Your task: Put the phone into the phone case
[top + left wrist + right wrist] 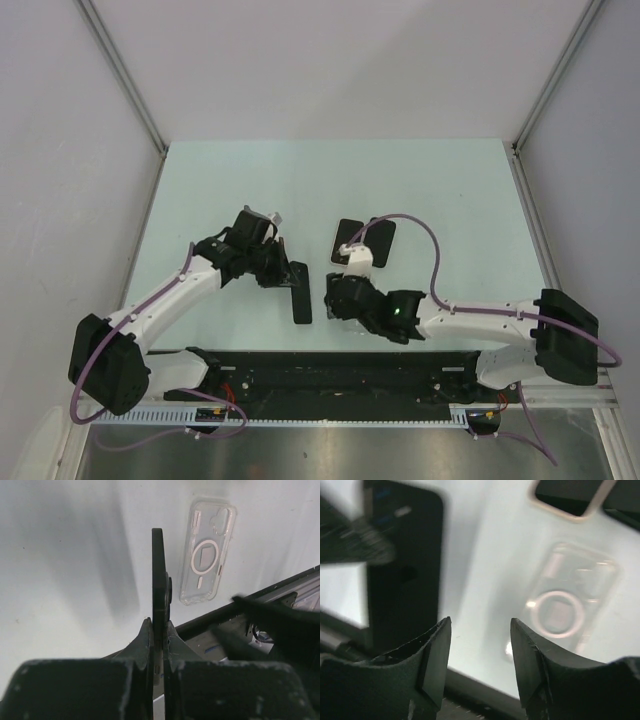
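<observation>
My left gripper (284, 272) is shut on the black phone (300, 293) and holds it on edge above the table. In the left wrist view the phone (159, 580) stands edge-on between the closed jaws of the left gripper (160, 626). The clear phone case (207, 552) with a white ring lies flat on the table, just right of the phone. My right gripper (338, 304) is open and empty and hovers over the case. In the right wrist view the case (570, 600) lies right of the right gripper (480, 625), and the phone (405, 575) is to the left.
Two dark flat phone-shaped items (349, 240) (381, 243) lie side by side beyond the right gripper; one with a beige rim shows in the right wrist view (570, 500). The black base rail (330, 370) runs along the near edge. The right arm (280, 630) is close to the phone.
</observation>
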`<move>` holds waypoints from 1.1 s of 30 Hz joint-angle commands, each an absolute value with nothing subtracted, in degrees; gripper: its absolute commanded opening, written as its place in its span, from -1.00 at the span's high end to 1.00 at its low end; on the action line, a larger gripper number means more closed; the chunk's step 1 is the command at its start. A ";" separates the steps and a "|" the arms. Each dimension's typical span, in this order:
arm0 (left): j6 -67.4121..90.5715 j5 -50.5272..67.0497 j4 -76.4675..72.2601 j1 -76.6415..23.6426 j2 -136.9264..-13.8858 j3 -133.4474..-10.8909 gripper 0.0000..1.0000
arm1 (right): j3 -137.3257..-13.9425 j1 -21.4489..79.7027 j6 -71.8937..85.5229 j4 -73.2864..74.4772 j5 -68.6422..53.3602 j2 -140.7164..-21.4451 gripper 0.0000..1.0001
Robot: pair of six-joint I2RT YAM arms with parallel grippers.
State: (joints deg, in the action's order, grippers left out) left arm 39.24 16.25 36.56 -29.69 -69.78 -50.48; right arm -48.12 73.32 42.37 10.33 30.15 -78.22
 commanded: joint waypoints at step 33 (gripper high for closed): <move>43.33 2.29 43.41 -49.92 -100.18 -81.11 1.00 | -26.72 36.74 44.56 -7.12 -4.48 -78.66 0.24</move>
